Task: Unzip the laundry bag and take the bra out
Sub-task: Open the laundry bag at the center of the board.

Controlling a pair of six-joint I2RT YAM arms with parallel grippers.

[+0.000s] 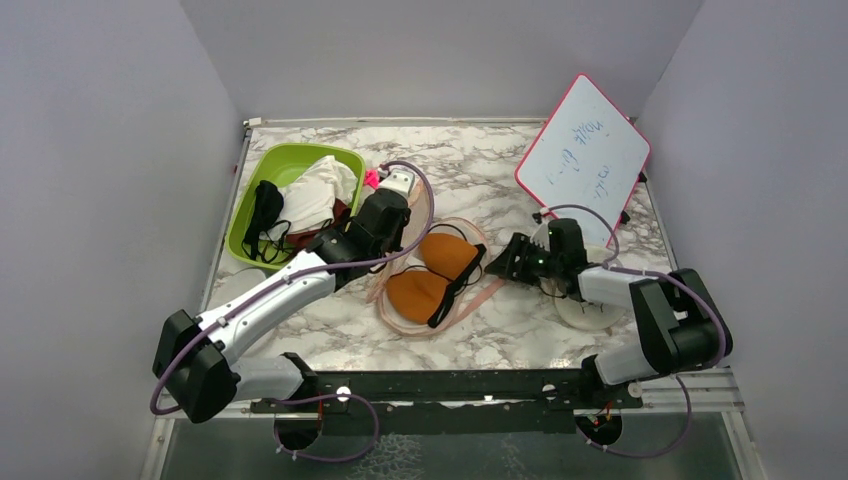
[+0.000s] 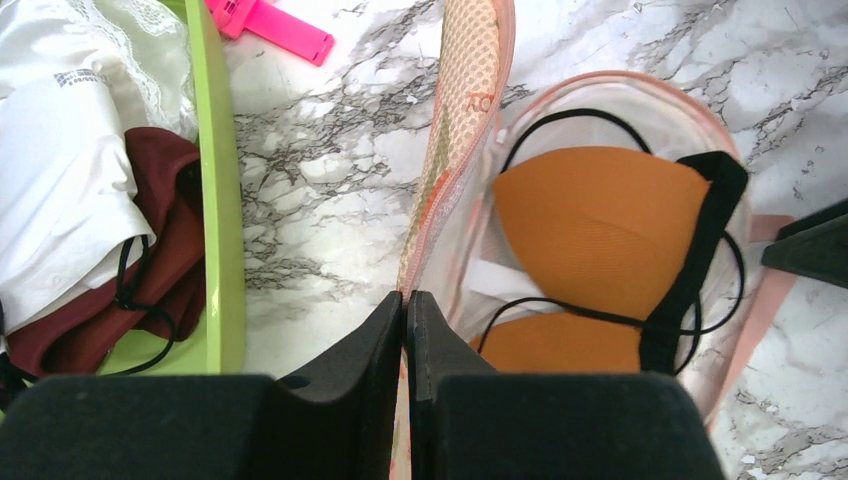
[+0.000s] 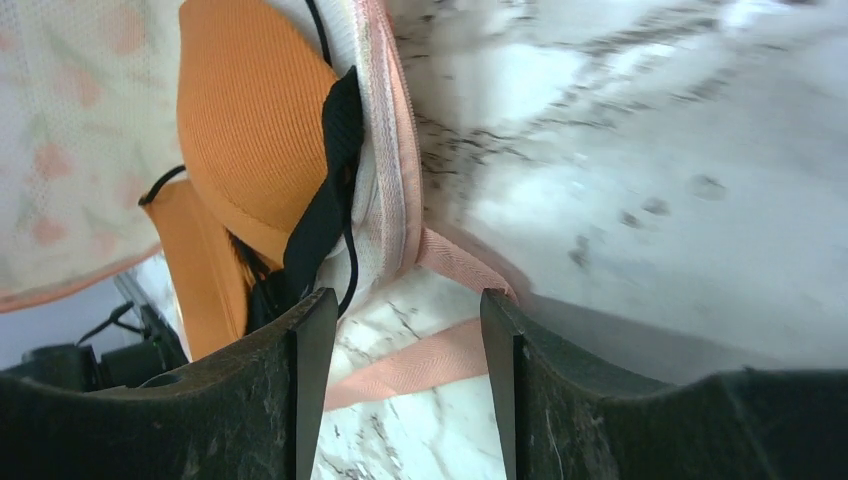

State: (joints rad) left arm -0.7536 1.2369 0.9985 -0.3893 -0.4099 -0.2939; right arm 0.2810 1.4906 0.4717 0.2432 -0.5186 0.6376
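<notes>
the laundry bag (image 2: 470, 60) is lying open just right of the green tray (image 1: 300, 158), bra (image 1: 430, 275) inside. left gripper (image 2: 405, 305) is pinching its flap; right gripper (image 3: 405, 305) is gaping beyond it.

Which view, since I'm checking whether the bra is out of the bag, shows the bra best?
Left wrist: the bra is large and sharp, orange cups and black strap lying in the opened laundry bag. Top external shows it whole but small. Right wrist shows most of one cup, part of the other and strap, cropped close.
</notes>
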